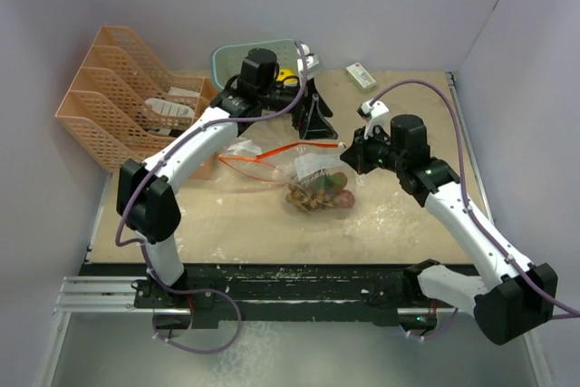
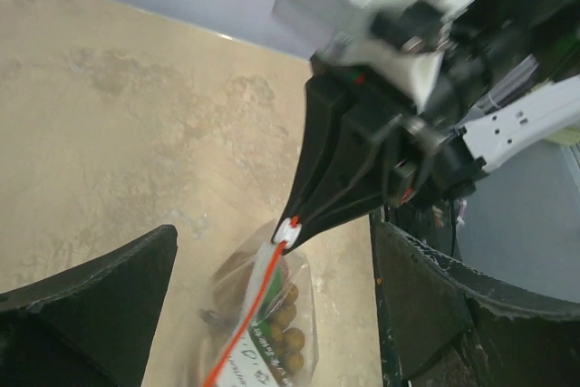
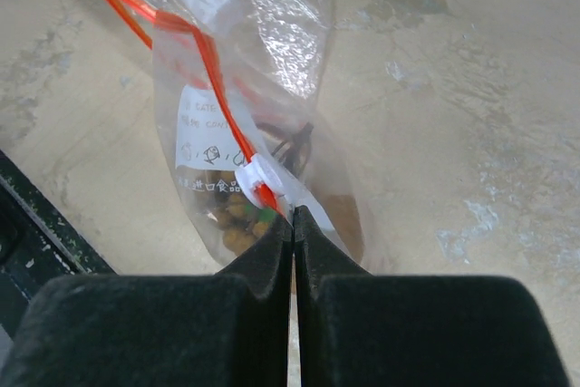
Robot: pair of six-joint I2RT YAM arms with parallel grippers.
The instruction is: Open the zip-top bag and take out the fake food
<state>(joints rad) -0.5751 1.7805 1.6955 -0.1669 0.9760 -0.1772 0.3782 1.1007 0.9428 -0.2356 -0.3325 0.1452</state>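
The clear zip-top bag lies mid-table with its orange zip strip stretched between the arms. Brown and yellowish fake food shows through the plastic. My right gripper is shut on the bag's top edge, right beside the white slider; its fingertips are pressed together on the plastic. The fake food sits just beyond them. My left gripper hangs open above the bag's far side, holding nothing. In the left wrist view its wide-apart fingers frame the slider and the bag.
An orange file rack stands at the back left. A teal-rimmed tray is behind the left gripper. A small white-green box lies at the back right. Walls close in on both sides.
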